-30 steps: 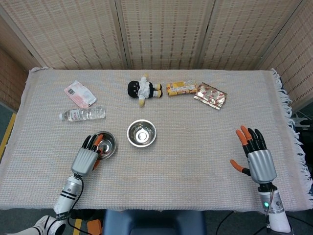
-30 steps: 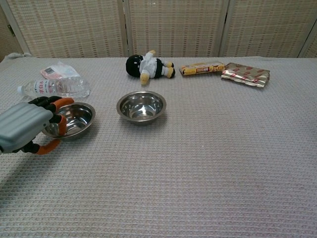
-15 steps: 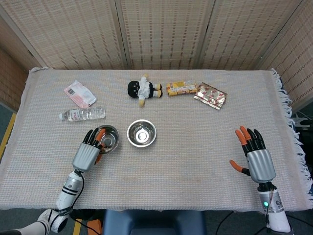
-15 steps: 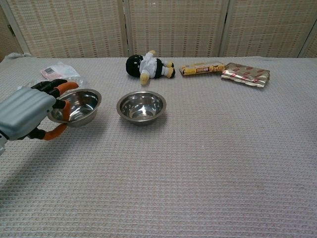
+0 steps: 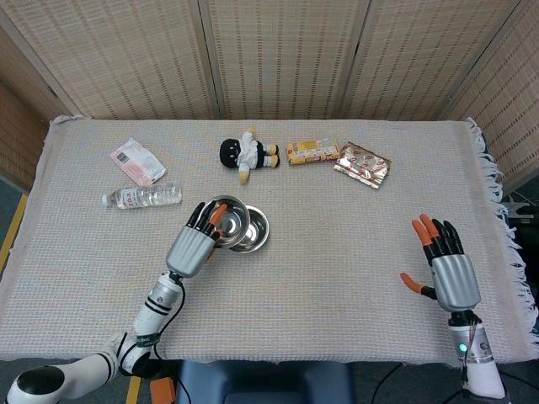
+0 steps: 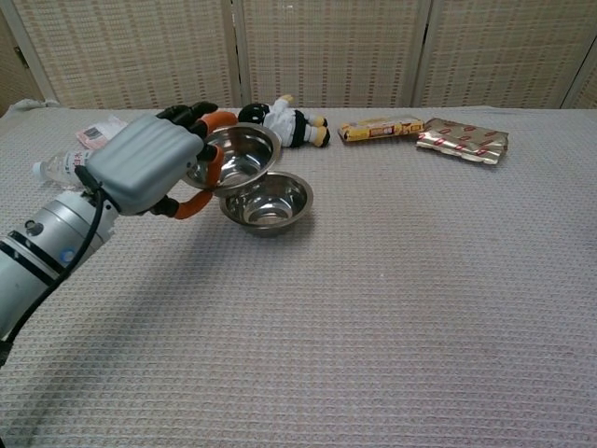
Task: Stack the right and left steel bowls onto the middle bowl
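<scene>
Overhead, we see the worktop (image 5: 337,252) in beige woven cloth, ribbed wicker screens (image 5: 278,50) behind. Left robot hand (image 5: 195,244) grips a shiny round steel bowl (image 6: 238,159), tilted above the middle bowl (image 6: 275,203) mid-frame. Right robot hand (image 5: 446,269) splayed, empty, lower right.

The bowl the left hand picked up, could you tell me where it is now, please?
In the chest view, the left hand holds the bowl above the middle bowl, just left of it.
</scene>
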